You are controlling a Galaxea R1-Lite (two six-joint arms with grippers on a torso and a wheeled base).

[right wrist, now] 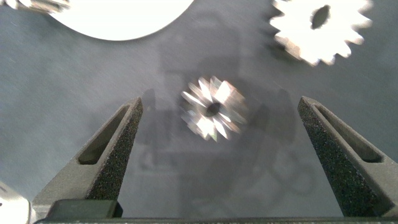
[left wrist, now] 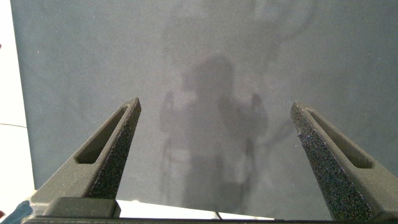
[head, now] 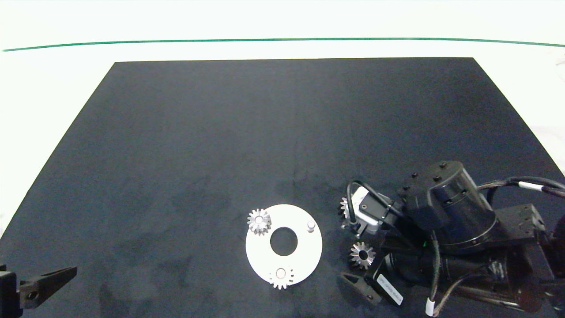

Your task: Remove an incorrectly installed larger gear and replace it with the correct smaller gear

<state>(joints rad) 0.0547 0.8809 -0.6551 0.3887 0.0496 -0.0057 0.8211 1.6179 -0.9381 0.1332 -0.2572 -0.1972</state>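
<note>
A white ring plate [head: 304,260] lies near the front of the dark mat. It carries two small silver gears [head: 259,221] [head: 281,277] and one bare peg [head: 311,225]. Right of it lies a loose smaller gear [head: 362,255] [right wrist: 214,107]. My right gripper [right wrist: 219,104] is open, with a finger on each side of this gear and not touching it; one finger [head: 355,282] shows in the head view. The larger gear [right wrist: 320,28] [head: 344,206] rests on the mat just beyond, half hidden under the right wrist. My left gripper [left wrist: 214,106] is open over bare mat at the front left corner.
The dark mat [head: 220,132] stretches bare behind and left of the plate. White table surface [head: 57,88] borders it on the left, back and right. The right arm [head: 454,225] covers the front right corner.
</note>
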